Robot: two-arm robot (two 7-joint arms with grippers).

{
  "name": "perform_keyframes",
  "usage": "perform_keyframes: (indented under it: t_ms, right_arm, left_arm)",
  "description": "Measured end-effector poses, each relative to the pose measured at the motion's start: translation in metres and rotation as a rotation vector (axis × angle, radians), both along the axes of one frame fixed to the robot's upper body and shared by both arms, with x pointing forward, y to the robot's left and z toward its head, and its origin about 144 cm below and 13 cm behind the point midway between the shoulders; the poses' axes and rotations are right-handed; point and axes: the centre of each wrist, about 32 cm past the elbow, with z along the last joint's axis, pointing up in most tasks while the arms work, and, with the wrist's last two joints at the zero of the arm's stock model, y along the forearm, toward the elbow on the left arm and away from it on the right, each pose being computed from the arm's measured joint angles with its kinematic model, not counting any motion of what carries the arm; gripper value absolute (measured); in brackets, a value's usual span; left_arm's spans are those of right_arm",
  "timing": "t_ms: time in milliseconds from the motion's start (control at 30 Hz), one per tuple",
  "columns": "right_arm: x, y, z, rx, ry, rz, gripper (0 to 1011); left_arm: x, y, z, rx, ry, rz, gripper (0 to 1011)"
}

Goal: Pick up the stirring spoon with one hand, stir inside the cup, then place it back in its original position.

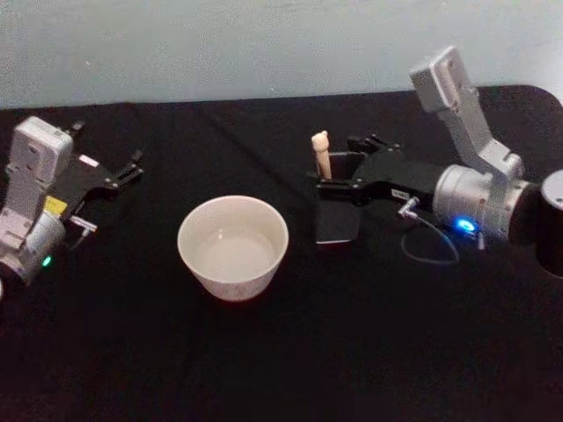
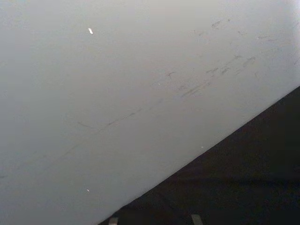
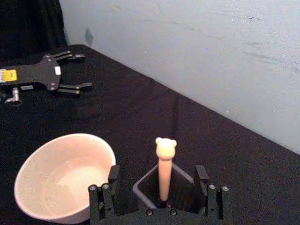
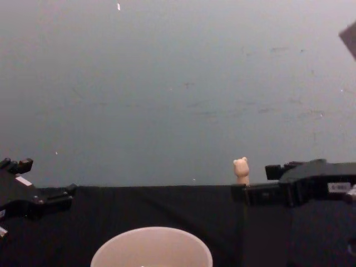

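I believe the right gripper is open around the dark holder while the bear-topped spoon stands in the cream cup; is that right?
Not quite. The right wrist view shows the stirring spoon standing in the dark holder, not in the cup, which holds no spoon. The right gripper is indeed open around the holder.

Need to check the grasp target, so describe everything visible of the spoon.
The spoon shows a smooth cream handle topped by a tiny bear-head knob. It stands nearly upright in the dark square holder, its lower part hidden inside. The open right gripper straddles the holder, one finger each side of the handle, not touching it.
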Motion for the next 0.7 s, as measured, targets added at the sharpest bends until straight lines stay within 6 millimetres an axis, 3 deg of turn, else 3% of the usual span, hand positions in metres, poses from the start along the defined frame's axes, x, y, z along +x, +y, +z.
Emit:
perform_keyframes:
  t_ms: [700]
  right_arm:
    - [0.027, 0.015, 0.006, -0.02, -0.007, -0.002, 1000]
  left_arm:
    - [0.0, 0.0, 0.0, 0.0, 0.0, 0.0, 1001]
